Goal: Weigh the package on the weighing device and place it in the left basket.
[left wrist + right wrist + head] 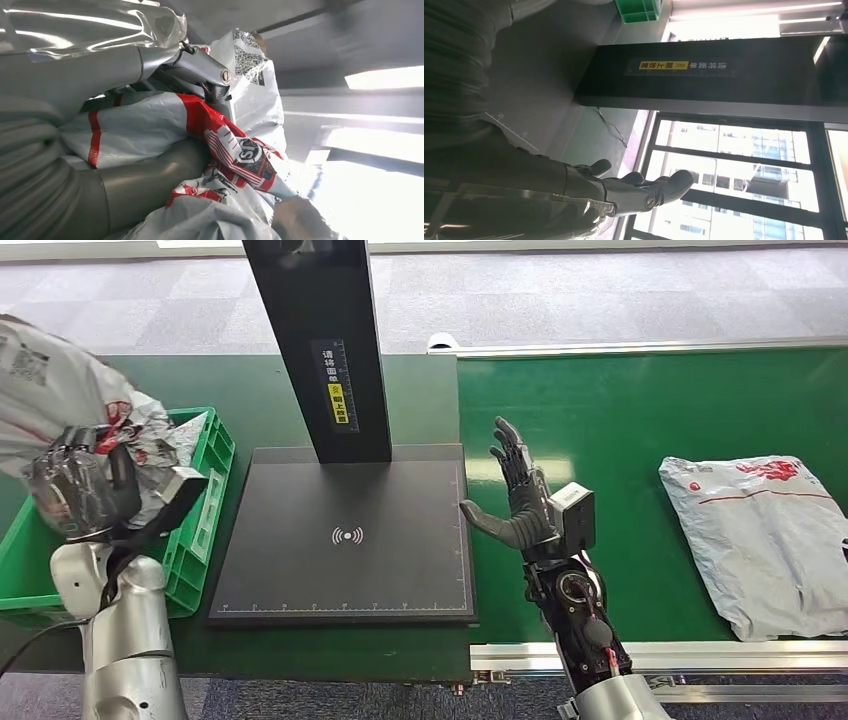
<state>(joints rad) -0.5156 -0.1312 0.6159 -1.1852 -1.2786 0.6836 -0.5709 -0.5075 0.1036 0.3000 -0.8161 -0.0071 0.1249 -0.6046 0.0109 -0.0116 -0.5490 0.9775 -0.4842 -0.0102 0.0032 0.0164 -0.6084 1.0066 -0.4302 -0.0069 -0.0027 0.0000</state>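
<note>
1. Across the right side of the bench (640, 400) runs a green belt, and on it, well apart from the robot, lies a second grey parcel (765, 540) that is not part of this carry.
2. Centre stage sits the scale (345, 540), a flat black plate with a tall black post rising from its far edge; nothing rests on the plate, so I judge the weighing step done.
3. Left of the scale stands the green basket (205, 490), its near wall just beside the plate's edge.
4. Above that basket hangs the package (60, 390), a crumpled grey-and-white mailer with red print, bunched up and held over the basket's opening rather than lying inside it.
5. Clamped around the package is the left robot hand (95, 485); the left wrist view shows its thumb and fingers wrapped into the folds of the bag.
6. Beside the scale's right edge the right robot hand (520, 495) stands upright with its fingers spread and its palm bare, holding nothing.
7. Step in hand: placing in the left basket. The next move calls for lowering the package inside the basket walls and then releasing it.
</note>
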